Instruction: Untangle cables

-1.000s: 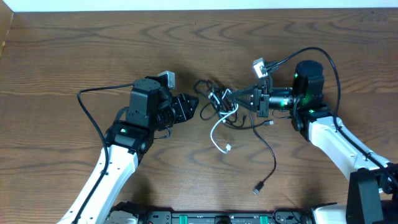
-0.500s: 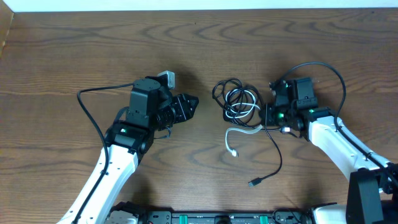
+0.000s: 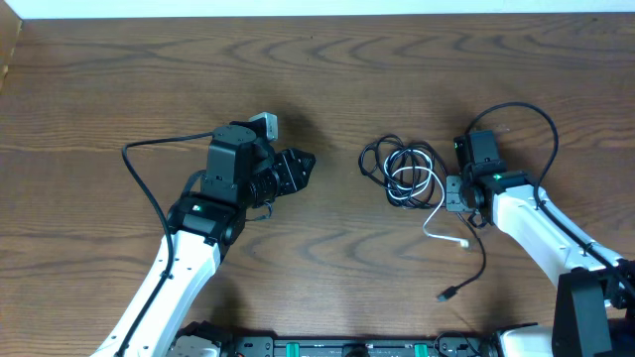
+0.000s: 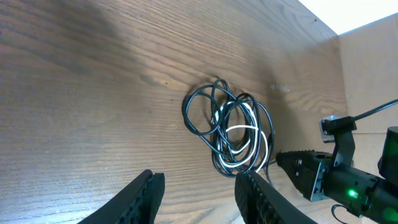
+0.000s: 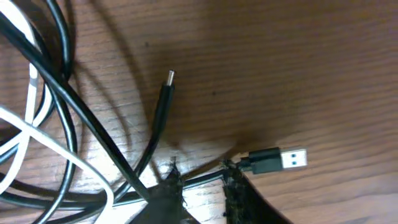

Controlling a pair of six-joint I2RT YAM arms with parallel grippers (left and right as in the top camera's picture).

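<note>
Find the cables [image 3: 407, 171] bunched in one small coil on the worktop [image 3: 327, 79], right of centre, black loops laced through the white cable [image 3: 426, 232], and a long black tail [image 3: 480, 266] trailing toward the near edge. Note the right pincer [image 3: 452, 194] at the coil's right edge, tips a little apart, a black cord [image 5: 208, 175] crossing the gap; looks loose rather than clamped. Note the left pincer [image 3: 301, 167] well apart from the coil, spread and empty.

Judging by this, treat the step in hand as choosing one free end to draw out. Go for a plug end, not a mid-loop: in the right wrist view, see a slim plug [image 5: 169, 78] and a flat silver plug [image 5: 287, 159] lying bare on the wood. Close on one cord only, just behind its plug. Pull slowly away from the coil, low along the worktop. Bring the left pincer in to pin the remaining loops; otherwise expect the whole bundle to drag along. Stop and regrip at any tightening of a loop.
</note>
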